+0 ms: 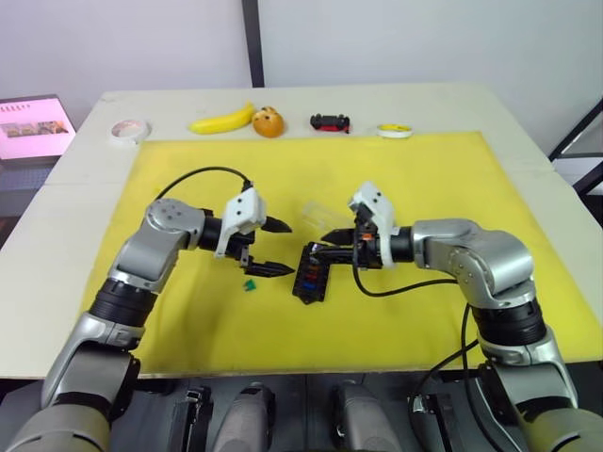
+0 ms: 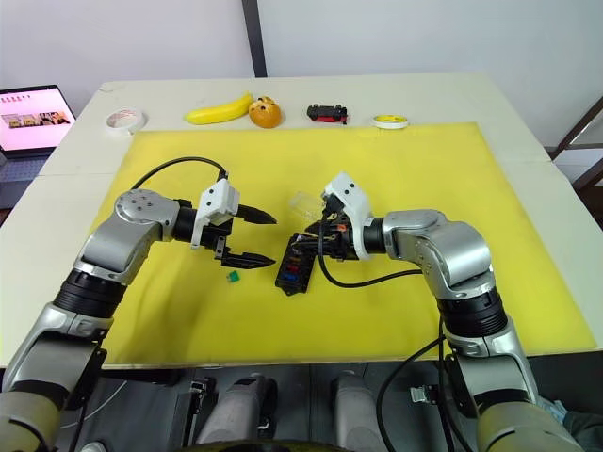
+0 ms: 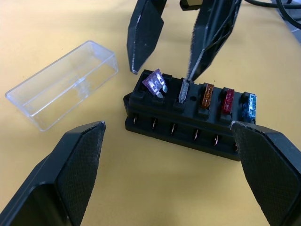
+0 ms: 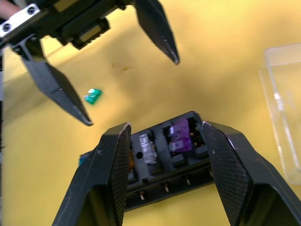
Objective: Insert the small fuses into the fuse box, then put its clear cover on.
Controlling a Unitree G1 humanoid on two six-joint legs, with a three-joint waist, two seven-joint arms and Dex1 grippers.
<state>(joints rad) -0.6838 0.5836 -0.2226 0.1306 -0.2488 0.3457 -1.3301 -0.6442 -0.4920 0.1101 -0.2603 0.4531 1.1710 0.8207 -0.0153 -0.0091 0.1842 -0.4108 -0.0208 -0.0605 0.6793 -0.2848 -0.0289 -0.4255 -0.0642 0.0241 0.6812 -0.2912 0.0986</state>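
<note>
The black fuse box (image 1: pixel 310 274) lies on the yellow mat (image 1: pixel 443 179). One row holds a tilted purple fuse (image 3: pixel 156 83), then grey (image 3: pixel 184 90), brown (image 3: pixel 207 94), red (image 3: pixel 228 100) and blue (image 3: pixel 250 106) fuses. My right gripper (image 1: pixel 326 244) is open over the box's end, straddling the purple fuse, and the grey fuse also shows clear between its fingers. My left gripper (image 1: pixel 275 249) hangs open and empty just left of the box. A green fuse (image 1: pixel 251 283) lies loose on the mat below it. The clear cover (image 1: pixel 315 212) rests just behind the box.
Along the table's far edge lie a tape roll (image 1: pixel 130 130), a banana (image 1: pixel 223 120), an orange fruit (image 1: pixel 269 121), a black-and-red toy car (image 1: pixel 330 122) and a yellow-and-white ring (image 1: pixel 394 130). A laptop (image 1: pixel 33 126) stands off the table's left side.
</note>
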